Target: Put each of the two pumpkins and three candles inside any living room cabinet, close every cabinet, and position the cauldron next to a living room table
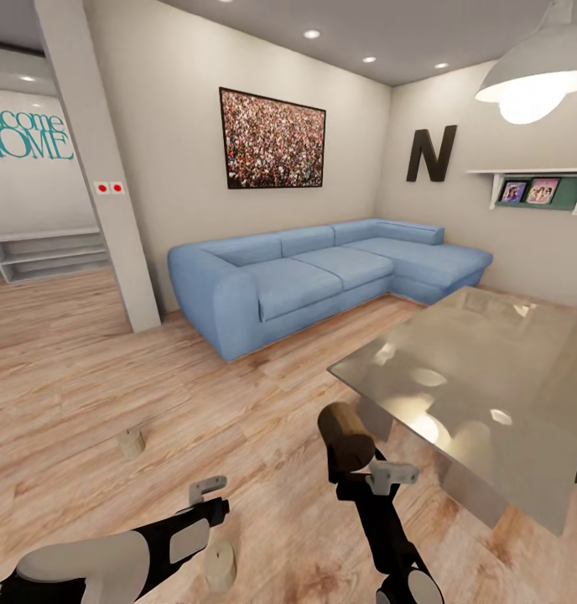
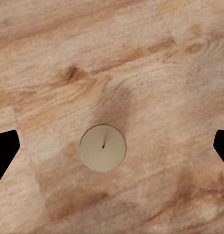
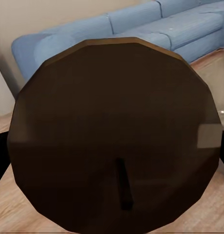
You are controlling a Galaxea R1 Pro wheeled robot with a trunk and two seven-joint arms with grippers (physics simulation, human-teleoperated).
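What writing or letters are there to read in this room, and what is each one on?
"elcome HOME": teal lettering on the far white wall, its first letter cut off by the picture's edge.
"N": large dark letter mounted on the wall above the sofa.
The two framed photos on the shelf are too small to show any text.

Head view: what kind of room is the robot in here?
Most likely a home living room: a blue sectional sofa along the wall, a low glossy grey coffee table on wood flooring, and framed wall art above the sofa.
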